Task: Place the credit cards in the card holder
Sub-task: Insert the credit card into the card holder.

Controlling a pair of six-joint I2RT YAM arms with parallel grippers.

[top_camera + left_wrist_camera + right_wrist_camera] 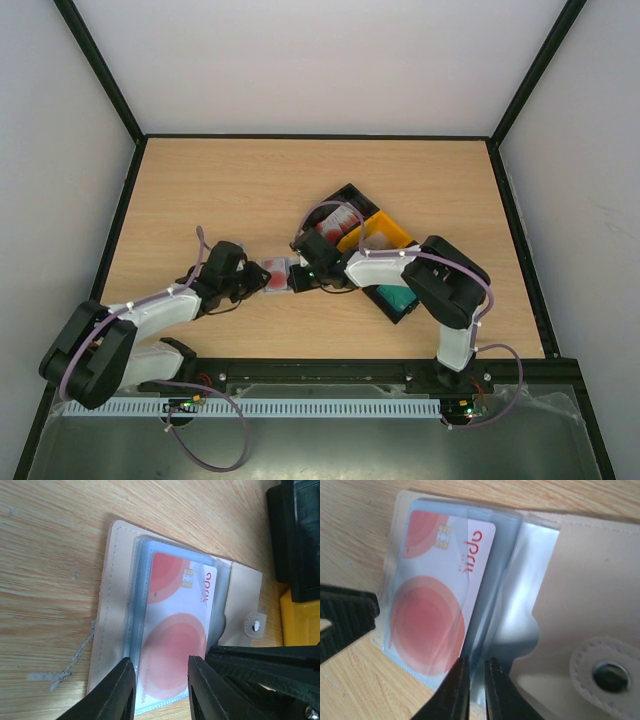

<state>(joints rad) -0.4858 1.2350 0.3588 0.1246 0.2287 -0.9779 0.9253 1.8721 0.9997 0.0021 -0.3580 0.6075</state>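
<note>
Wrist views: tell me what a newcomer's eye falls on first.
First, the red-and-white card, tucked in the clear sleeve of the open beige card holder, which lies flat on the wooden table. Next, the fingers at its edge: the left fingers stand apart over the card, and the right fingers are almost together at the sleeve's edge. In the top view, a black-and-yellow tray sits to the holder's right.

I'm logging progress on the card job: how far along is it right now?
Done: one red-and-white card sits in the holder's clear sleeve. In hand: the left gripper straddles the holder's edge, jaws apart, while the right gripper is slightly open at the sleeve's edge. Left: two more red-and-white cards and a teal card lie in the tray.
</note>
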